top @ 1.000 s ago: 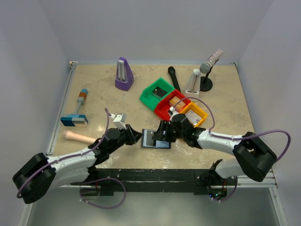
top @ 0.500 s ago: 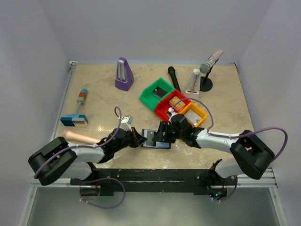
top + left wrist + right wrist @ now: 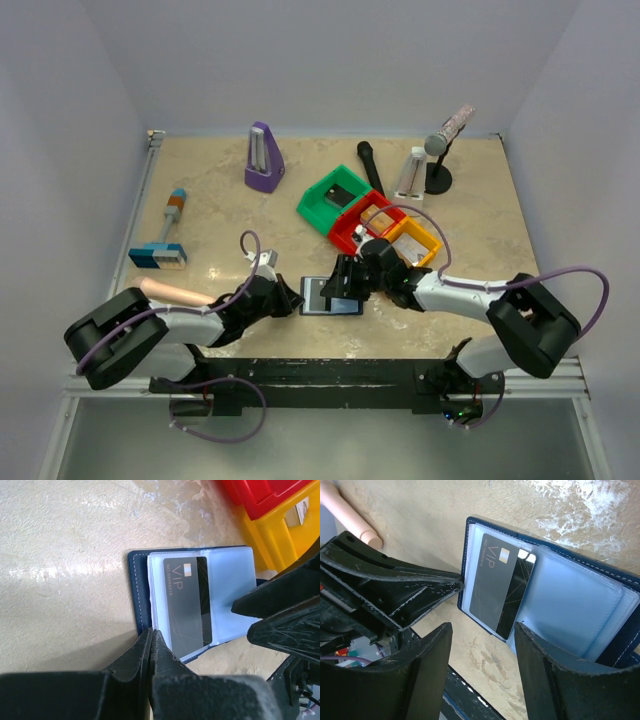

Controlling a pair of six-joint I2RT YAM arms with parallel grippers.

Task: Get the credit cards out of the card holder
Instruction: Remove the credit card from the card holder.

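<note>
Card holder (image 3: 330,297) lies open and flat at the 6 o'clock edge of the table (image 3: 220,215); navy cover down, clear blue-grey sleeves up. One card (image 3: 184,605) sits in the sleeve on the holder's 9 o'clock half; dark grey, gold chip, reads "VIP"; the smaller line under that is too small to read. Left gripper (image 3: 152,633) is at the holder's 9 o'clock; jaws pressed fully together, tips at the holder's edge; whether they nip the sleeve, cannot tell. Right gripper (image 3: 482,630) is at the holder's 3 o'clock; jaws partly open above the holder, grasping nothing; contact with the sleeve unclear. Red bin (image 3: 347,230) and yellow bin (image 3: 267,540) are at the holder's 1 o'clock, apart from it.
</note>
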